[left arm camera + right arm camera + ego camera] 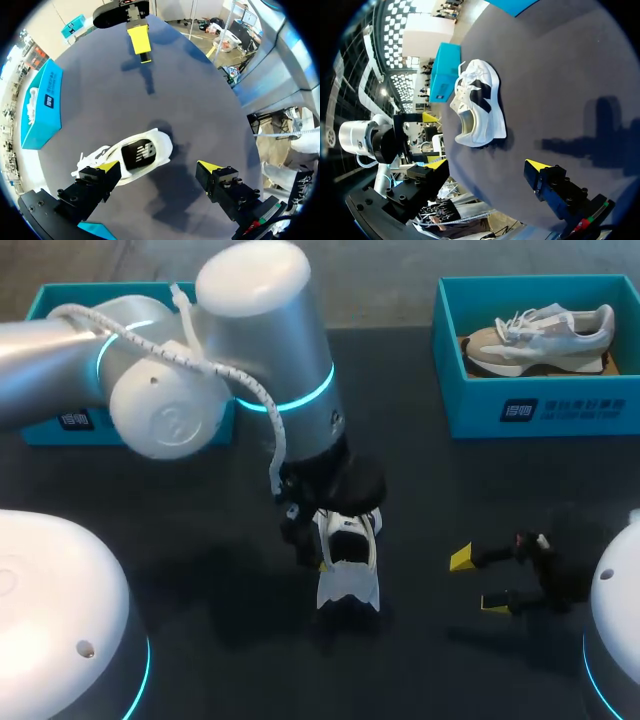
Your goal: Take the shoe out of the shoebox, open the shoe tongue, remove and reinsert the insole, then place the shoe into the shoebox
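- Head view, item one: white low-top sneaker with a black side patch [347, 565]. It lies on the dark matte tabletop [200, 540] near the middle, out of any box, and appears to rest on its sole with the opening facing up.
- Item two: my left gripper [159, 170]. It is directly over the sneaker with its jaws spread wide and holding nothing. One yellow tip sits close by the laced end, but I cannot tell whether it touches.
- Item three: my right gripper [486, 167]. It is well apart from the sneaker, which lies ahead of it. Its jaws are also wide and empty.
- Item four: open teal cardboard shoebox [540, 410] at the far right, holding a beige-and-white sneaker [540, 335]. A second teal shoebox [50, 305] at the far left is mostly hidden behind my left arm.
- Handling, as I judge it: light, with a soft, yielding upper and a stiffer sole. The smooth side panels are likely to slip.
- Hold, as I judge it: pinch the heel collar or across the sole edge to steady it. Leave the tongue and the opening free for the other jaws.
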